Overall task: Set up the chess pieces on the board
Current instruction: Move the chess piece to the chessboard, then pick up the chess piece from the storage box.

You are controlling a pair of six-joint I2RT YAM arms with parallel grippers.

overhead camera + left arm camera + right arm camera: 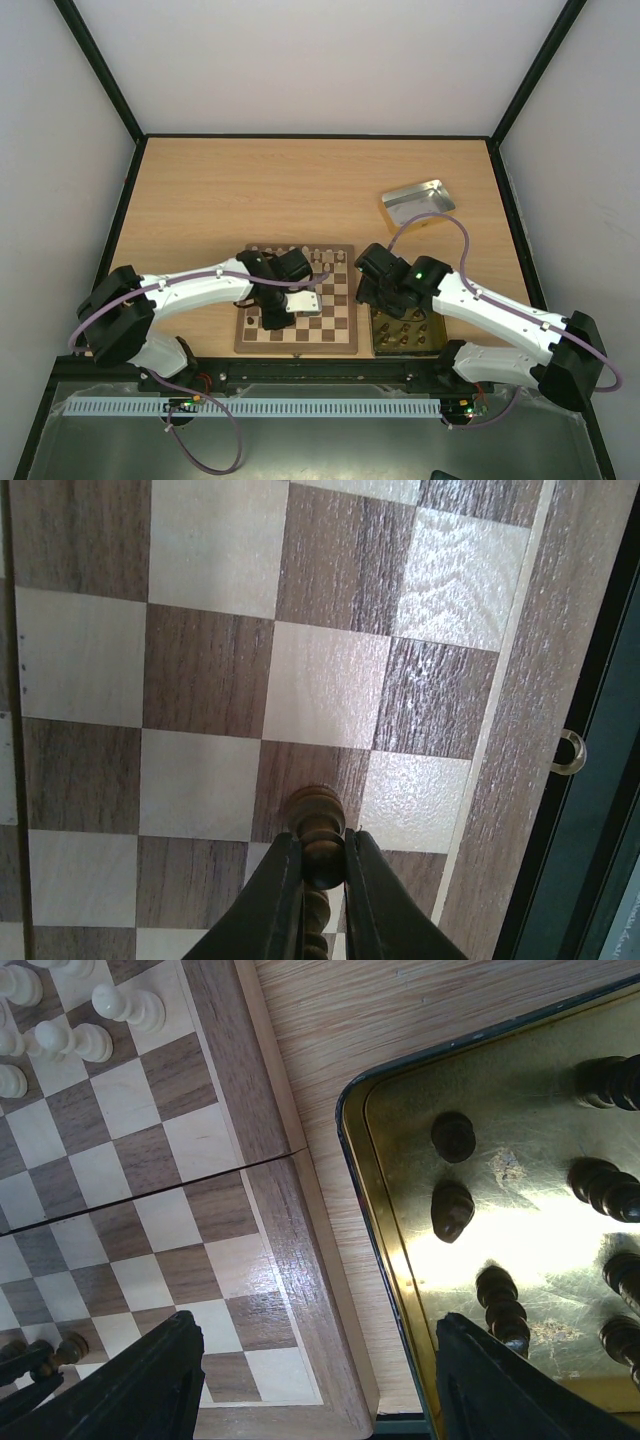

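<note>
Left fingers pressed together on a dark piece, pinching it around its stem, with the round head poking out past the tips. Directly under those tips is the board. The held piece sits over a dark square, 2 squares in from the border on the fingers' right. Cannot tell whether its base touches the wood. From above, the left fingers point down at the near left part of the board. Right fingers are spread wide and hold nothing. 1 finger hangs over the board's near corner and the other over the rim of the gold tin. A strip of table shows between board and tin, just ahead of the gap. Dark pieces lie loose in the tin ahead of the right-hand finger, at least 6 of them, some cut off by the frame edge. Pale pieces stand on the board's far squares, well ahead of the left-hand finger, with at least 4 in sight. From above, the right fingers hover between the board's right edge and the gold tin. A silver tin rests on the table, well beyond both sets of fingers toward the far right.
</note>
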